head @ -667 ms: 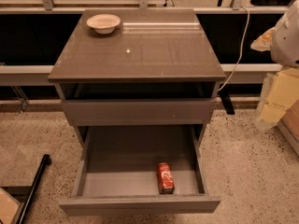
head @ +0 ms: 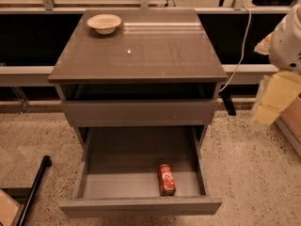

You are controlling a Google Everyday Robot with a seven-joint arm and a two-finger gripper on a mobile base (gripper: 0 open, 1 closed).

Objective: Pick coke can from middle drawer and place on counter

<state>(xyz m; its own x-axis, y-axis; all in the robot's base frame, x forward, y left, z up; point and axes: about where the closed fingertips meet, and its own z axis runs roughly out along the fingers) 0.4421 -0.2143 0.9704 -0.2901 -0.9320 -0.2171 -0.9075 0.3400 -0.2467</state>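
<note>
The coke can lies on its side on the floor of the middle drawer, right of centre and close to the front wall. The drawer is pulled fully out from the cabinet. The counter forms the cabinet's glossy grey-brown top. My gripper shows as a pale yellowish shape under the white arm at the right edge. It hangs right of the cabinet at about the height of the upper drawer front, well apart from the can.
A pale round bowl sits at the counter's back left corner. A shut flat drawer front is above the open drawer. A black bar leans at the lower left. A white cable hangs behind the cabinet's right side.
</note>
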